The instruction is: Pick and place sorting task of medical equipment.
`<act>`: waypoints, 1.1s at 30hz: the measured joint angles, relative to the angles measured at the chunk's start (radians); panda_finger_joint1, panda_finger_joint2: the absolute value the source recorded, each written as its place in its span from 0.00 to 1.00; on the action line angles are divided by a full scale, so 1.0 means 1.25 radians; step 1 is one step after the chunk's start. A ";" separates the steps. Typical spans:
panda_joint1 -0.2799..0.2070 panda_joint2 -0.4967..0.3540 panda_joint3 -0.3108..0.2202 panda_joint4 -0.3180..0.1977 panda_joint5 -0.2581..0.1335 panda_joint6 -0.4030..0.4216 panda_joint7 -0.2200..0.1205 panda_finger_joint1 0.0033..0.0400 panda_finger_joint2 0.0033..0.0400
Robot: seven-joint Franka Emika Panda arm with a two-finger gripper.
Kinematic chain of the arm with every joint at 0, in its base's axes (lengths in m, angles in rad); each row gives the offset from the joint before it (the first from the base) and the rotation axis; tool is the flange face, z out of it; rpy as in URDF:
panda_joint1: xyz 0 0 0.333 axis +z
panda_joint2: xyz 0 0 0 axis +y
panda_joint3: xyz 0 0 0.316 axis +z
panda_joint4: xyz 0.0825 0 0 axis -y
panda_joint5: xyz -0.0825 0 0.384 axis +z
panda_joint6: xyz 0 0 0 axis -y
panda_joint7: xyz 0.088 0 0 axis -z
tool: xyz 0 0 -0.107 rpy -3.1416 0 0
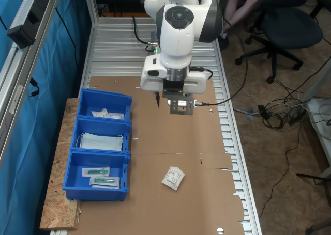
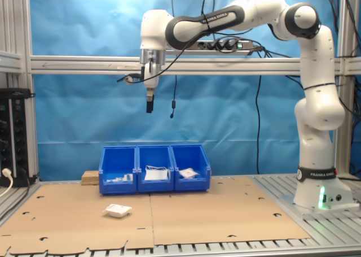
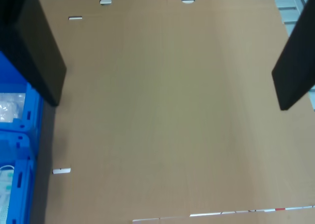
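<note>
The white packet [image 1: 172,178] lies on the worktop [image 1: 170,137] near the blue bins [image 1: 98,144]; high above the bins, the fingers [image 3: 39,61] stand wide apart, empty.

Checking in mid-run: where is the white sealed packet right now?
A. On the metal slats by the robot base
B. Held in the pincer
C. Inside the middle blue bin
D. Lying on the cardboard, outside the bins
D: the white packet lies flat on the cardboard, apart from the blue bins, while the pincer hangs high above with nothing between its fingers.
</note>
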 joint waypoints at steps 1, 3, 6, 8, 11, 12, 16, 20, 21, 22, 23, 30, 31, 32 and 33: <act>0.000 0.008 0.000 0.000 0.000 0.006 0.000 1.00 1.00; 0.001 0.024 0.000 0.001 0.000 0.018 0.000 1.00 1.00; 0.001 0.049 0.000 0.001 0.004 0.034 0.000 1.00 1.00; 0.001 0.067 -0.001 0.001 0.012 0.043 0.000 1.00 1.00; 0.001 0.105 -0.003 0.002 0.036 0.059 0.000 1.00 1.00; 0.001 0.116 -0.003 0.003 0.042 0.063 0.000 1.00 1.00; 0.001 0.159 -0.005 0.010 0.063 0.085 0.000 1.00 1.00; 0.001 0.200 -0.007 0.016 0.078 0.114 0.000 1.00 1.00; 0.001 0.209 -0.007 0.017 0.081 0.122 0.000 1.00 1.00; 0.001 0.218 -0.008 0.017 0.083 0.130 0.000 1.00 1.00; 0.001 0.226 -0.008 0.018 0.086 0.138 0.000 1.00 1.00; 0.001 0.274 -0.008 0.022 0.100 0.190 0.000 1.00 1.00; 0.001 0.279 -0.008 0.022 0.101 0.196 0.000 1.00 1.00; 0.001 0.284 -0.008 0.022 0.102 0.202 0.000 1.00 1.00; 0.001 0.293 -0.008 0.023 0.103 0.214 0.000 1.00 1.00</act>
